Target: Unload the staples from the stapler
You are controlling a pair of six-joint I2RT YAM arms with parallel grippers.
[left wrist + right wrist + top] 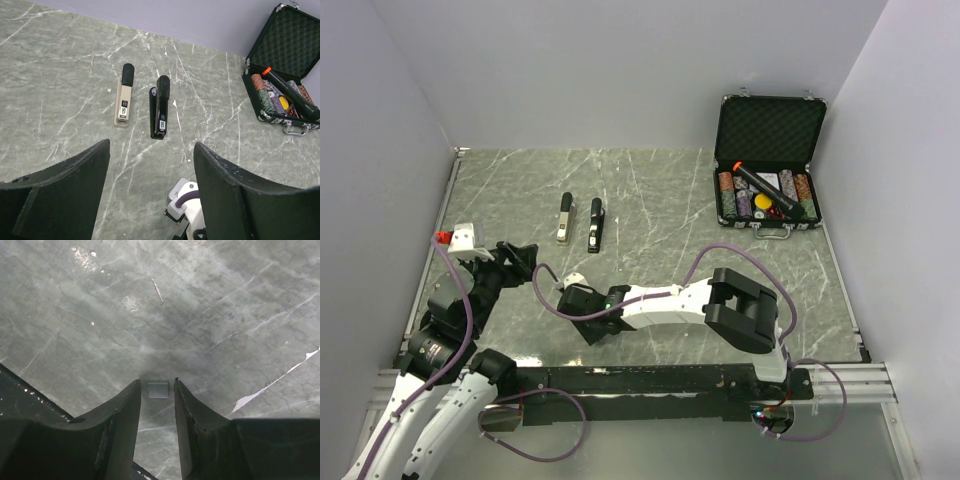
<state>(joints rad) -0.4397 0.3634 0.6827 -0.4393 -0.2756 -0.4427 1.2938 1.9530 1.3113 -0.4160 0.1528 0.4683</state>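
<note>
The right fingers (120, 425) stand low over the counter (225, 300), in the lower middle of the right wrist view. They are narrowed to a slim gap, and a small silvery block of staples (158, 389) lies flat on the stone just between their tips. A thin space shows on each side, so I judge that they do not pinch it yet. Such a block is very light and stiff, but it is only thin wire joined together, so it can slip away or break into pieces if the pressure comes on a corner. I think the good hold is on its two opposite edges, with the tips nearly on the counter. The left fingers (65, 190), at the bottom of the left wrist view, are spread wide and hold nothing. Farther away, near the centre of that view, the stapler (161, 106) lies on the counter, black and slim, just beside a pale stapler (123, 97) on its left and not touching it. It looks rigid, rather light and glossy, so I would take it across its narrow body near the middle. Farthest, at the upper right, stands an open black case (292, 42).
</note>
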